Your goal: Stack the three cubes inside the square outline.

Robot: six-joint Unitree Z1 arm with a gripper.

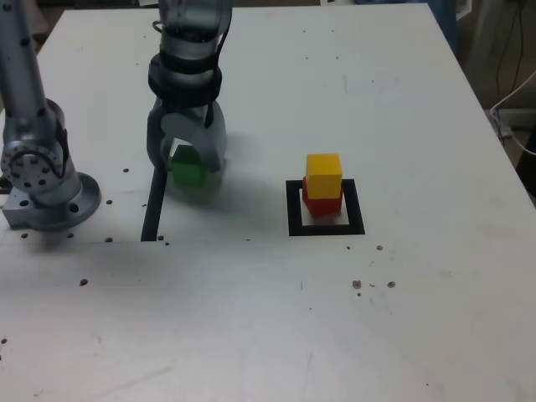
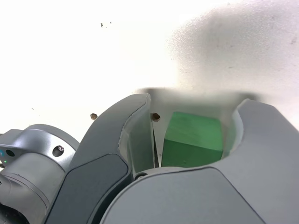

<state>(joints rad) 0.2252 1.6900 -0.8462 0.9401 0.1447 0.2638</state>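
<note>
Green cube [image 1: 188, 170] on the white desk [image 1: 419, 126], just beside the black strip [image 1: 153, 205], between the jaws of the grey claw [image 1: 189, 164]; a gap visible on one side in the wrist view, so jaws around it, firm grip impossible to confirm. Yellow cube [image 1: 323, 175] stacked on the red cube [image 1: 321, 206] inside the square outline [image 1: 294, 209], well apart toward the exterior view's right.

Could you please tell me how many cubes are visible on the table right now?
3. The yellow cube sits on the red cube inside the square outline; the green cube lies between the gripper jaws. None seem hidden.
</note>
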